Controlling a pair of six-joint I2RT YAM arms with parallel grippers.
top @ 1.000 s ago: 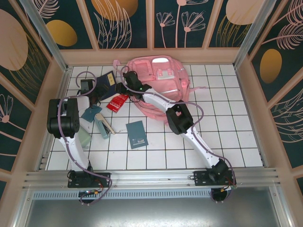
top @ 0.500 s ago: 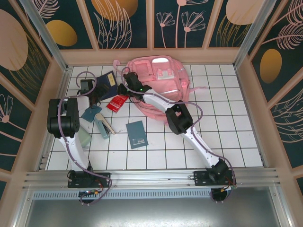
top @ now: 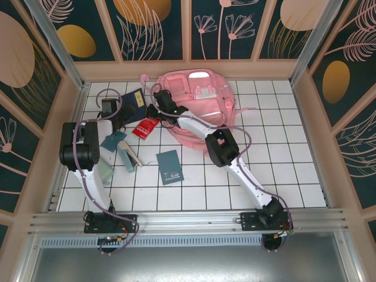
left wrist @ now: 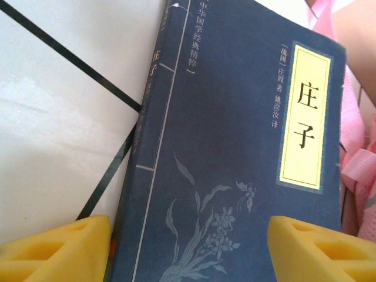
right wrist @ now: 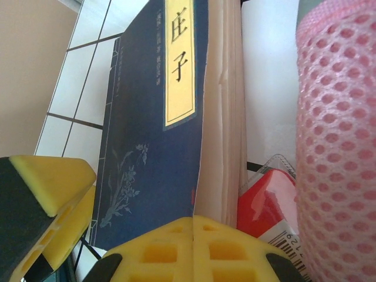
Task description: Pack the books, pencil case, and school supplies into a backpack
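Note:
A navy book (top: 134, 98) with a yellow title label (left wrist: 305, 117) lies on the tiles at the back left, beside the pink backpack (top: 202, 100). My left gripper (top: 119, 116) stands open at the book's near end, its yellow pads (left wrist: 56, 249) wide apart over the cover (left wrist: 235, 176). My right gripper (right wrist: 194, 235) is shut at the book's right edge. The cover's edge (right wrist: 200, 176) runs into the seam between its pads, with the white pages (right wrist: 226, 117) just beside it. A red packet (top: 145, 127) lies next to the book.
A small teal book (top: 170, 166), a grey-teal oblong (top: 128, 154), a small teal square (top: 110, 141) and a pale green piece (top: 103, 170) lie on the left tiles. Pink mesh of the backpack (right wrist: 335, 147) hangs close to the right of my right gripper. Wooden walls ring the table.
The right gripper's jaws have closed at the navy book's edge. The left gripper has shifted slightly toward the book. The things on the table have stayed put.

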